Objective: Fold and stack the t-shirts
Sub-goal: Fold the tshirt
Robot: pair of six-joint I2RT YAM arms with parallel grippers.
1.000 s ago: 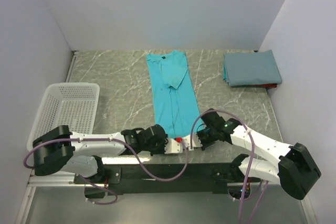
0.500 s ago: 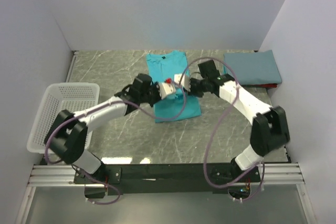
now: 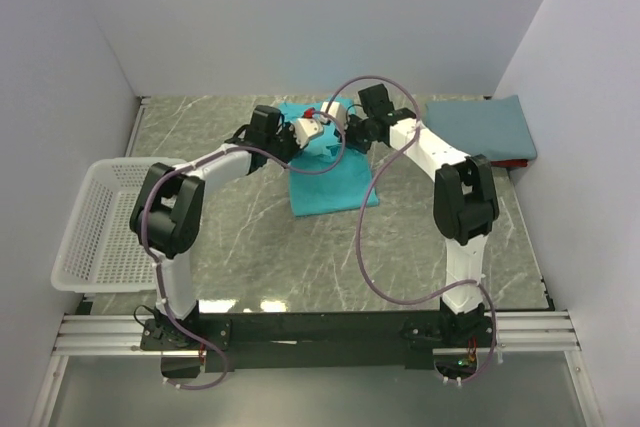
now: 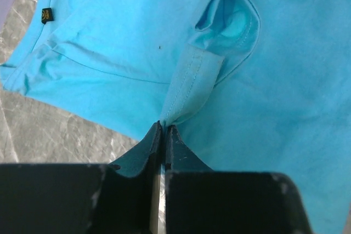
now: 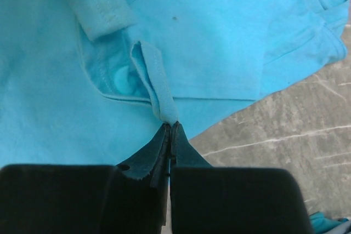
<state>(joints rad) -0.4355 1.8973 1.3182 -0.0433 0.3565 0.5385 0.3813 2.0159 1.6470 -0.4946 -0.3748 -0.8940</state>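
The teal t-shirt [image 3: 330, 182] lies at the back middle of the table, doubled over on itself. My left gripper [image 3: 322, 127] is shut on a hem corner of that teal t-shirt [image 4: 189, 89], with the collar label showing far left in the left wrist view. Just right of it my right gripper [image 3: 342, 127] is shut on another hem strip of the teal t-shirt [image 5: 159, 89]. Both grippers hover close together above the shirt's collar end. A slate-blue t-shirt [image 3: 480, 129] rests folded at the back right.
A white mesh basket [image 3: 118, 217] stands at the left edge. Something red [image 3: 514, 163] peeks out under the slate-blue shirt. White walls close in the back and both sides of the grey marble table [image 3: 300, 257]. Purple cables loop over both arms.
Both grippers have carried the teal shirt's bottom hem from the near edge up to the collar end, folding it in half. Both arms now reach far back.
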